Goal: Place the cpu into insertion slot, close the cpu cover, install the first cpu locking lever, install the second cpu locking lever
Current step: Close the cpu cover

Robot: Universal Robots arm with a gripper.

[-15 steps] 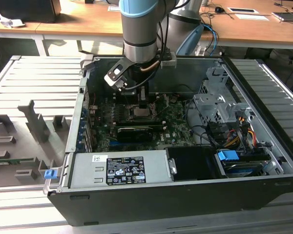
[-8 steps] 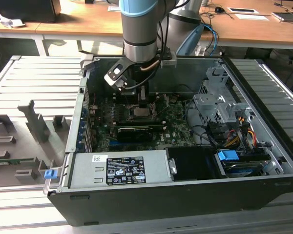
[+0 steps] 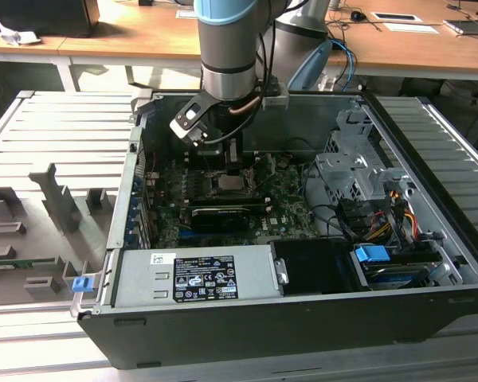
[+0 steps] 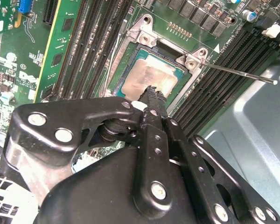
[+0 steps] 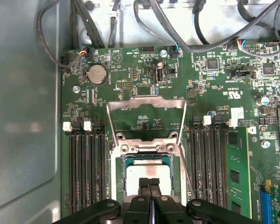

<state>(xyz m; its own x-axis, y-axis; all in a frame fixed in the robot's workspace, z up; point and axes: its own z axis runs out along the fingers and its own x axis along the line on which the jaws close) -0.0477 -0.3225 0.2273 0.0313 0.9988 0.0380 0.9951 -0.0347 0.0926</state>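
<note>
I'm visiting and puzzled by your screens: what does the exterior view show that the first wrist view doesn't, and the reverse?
Exterior view's own: the whole open computer case, the robot arm reaching down into it, the grey power supply, wooden desks behind. First wrist view's own, as close detail: the round coin battery, the cpu cover swung open, the cpu lying in the insertion slot. Shared: the green motherboard and the gripper, shut, at the cpu.

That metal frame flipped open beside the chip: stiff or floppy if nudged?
Likely stiff: the cpu cover is a metal frame holding its shape while open. A nudge would probably swing it on its hinge beside the insertion slot. Its thin side rails might bend.
</note>
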